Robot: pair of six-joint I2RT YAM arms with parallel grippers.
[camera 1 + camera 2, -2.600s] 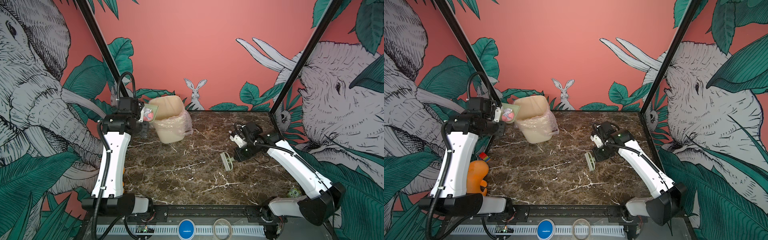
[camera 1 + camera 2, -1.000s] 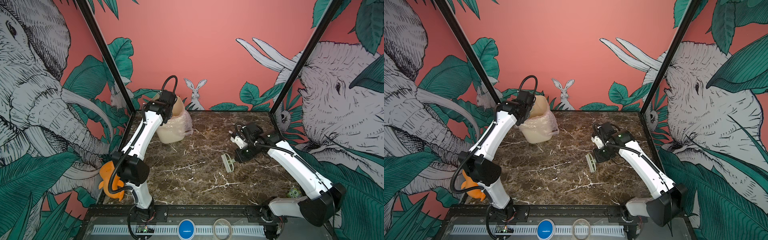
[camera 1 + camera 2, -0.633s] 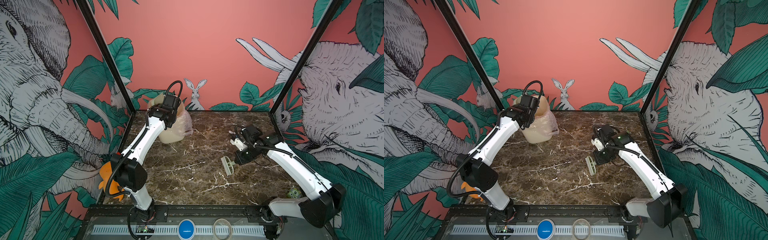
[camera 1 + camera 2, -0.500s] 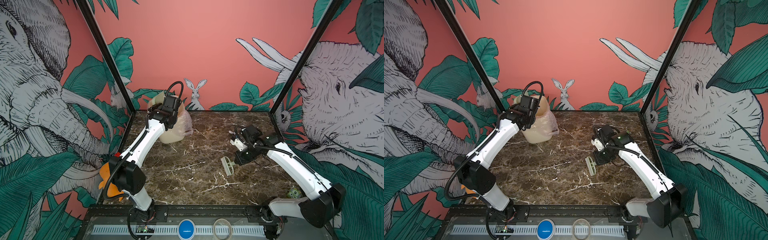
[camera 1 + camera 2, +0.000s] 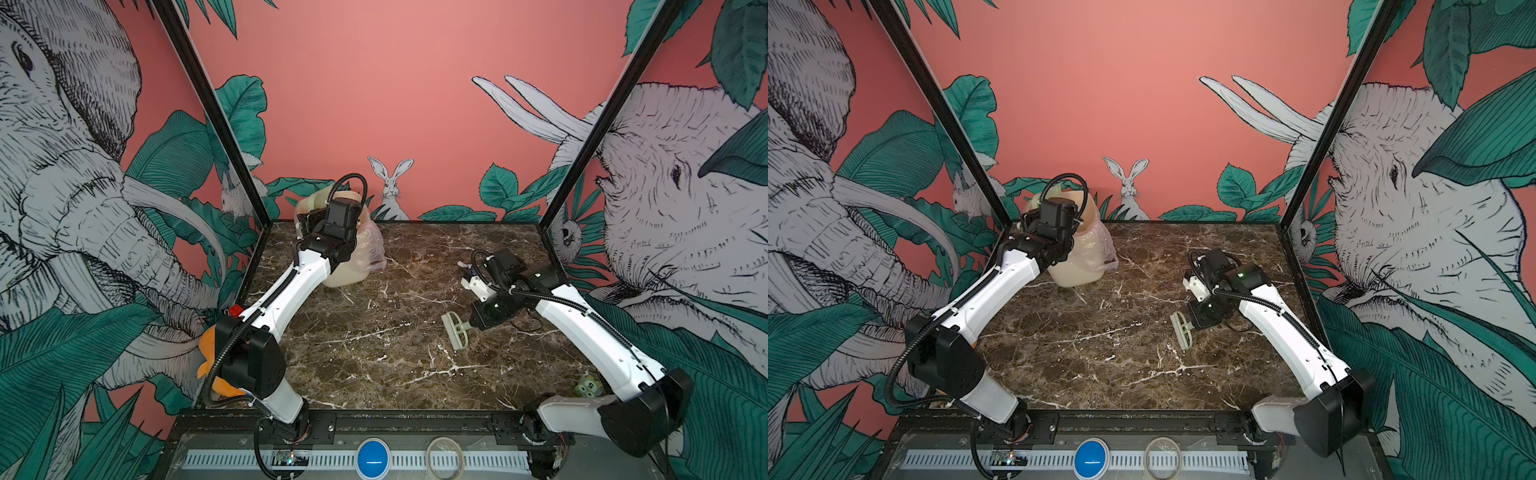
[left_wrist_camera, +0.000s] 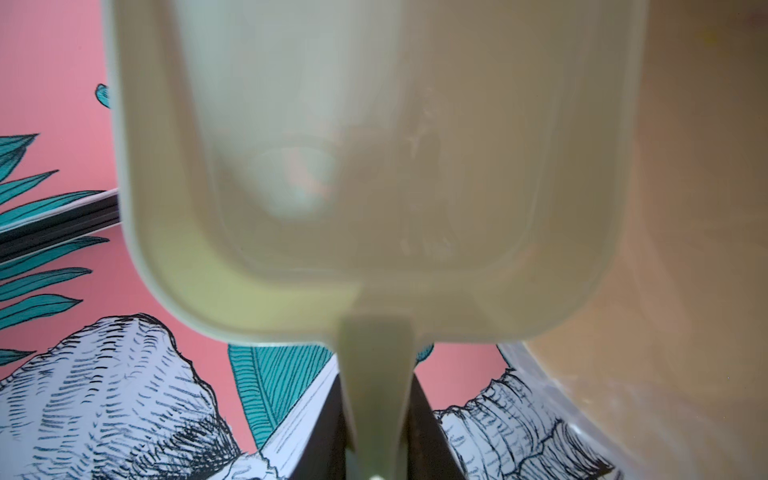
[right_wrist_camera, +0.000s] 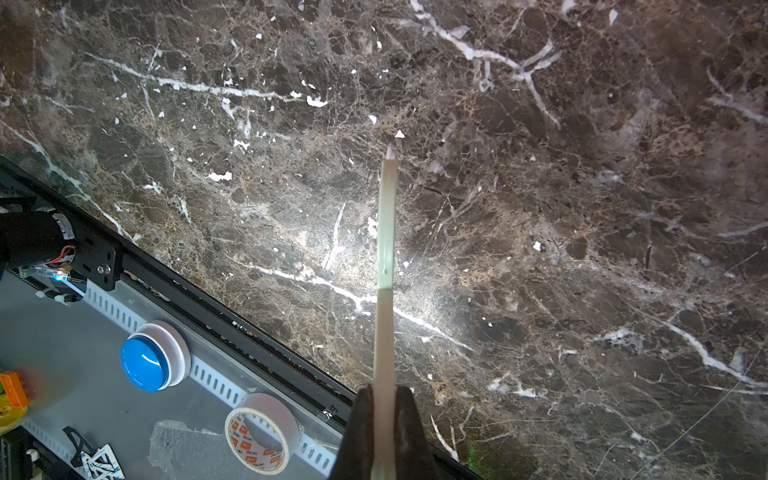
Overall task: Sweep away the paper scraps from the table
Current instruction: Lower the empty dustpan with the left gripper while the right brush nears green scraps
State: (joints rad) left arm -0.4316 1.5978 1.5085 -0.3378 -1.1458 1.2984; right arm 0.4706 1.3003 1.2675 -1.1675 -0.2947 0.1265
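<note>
At the table's [image 5: 374, 353] back left, my left gripper [image 6: 380, 415] is shut on the handle of the pale green dustpan [image 6: 374, 166]. The pan is raised over the cream bin [image 5: 357, 266] and shows in both top views [image 5: 1050, 195]. A blurred pale and pink patch shows through the pan; I cannot tell if it is paper scraps. Small white paper scraps show on the table in the top views. My right gripper [image 5: 473, 326] is shut on the pale green brush [image 5: 456, 336] above the table at mid right. The right wrist view shows the brush [image 7: 385, 249] edge on.
A clear plastic liner [image 5: 374, 249] hangs over the bin's side. Black frame posts rise at both back corners. An orange object [image 5: 206, 345] sits off the left edge and a small green toy [image 5: 588, 386] at the front right. Tape roll [image 7: 262, 432] and blue button [image 7: 153, 361] lie beyond the front rail.
My left arm has swung from the table's left side to over the bin with the dustpan, settling a little further right. The right arm and brush have barely moved.
</note>
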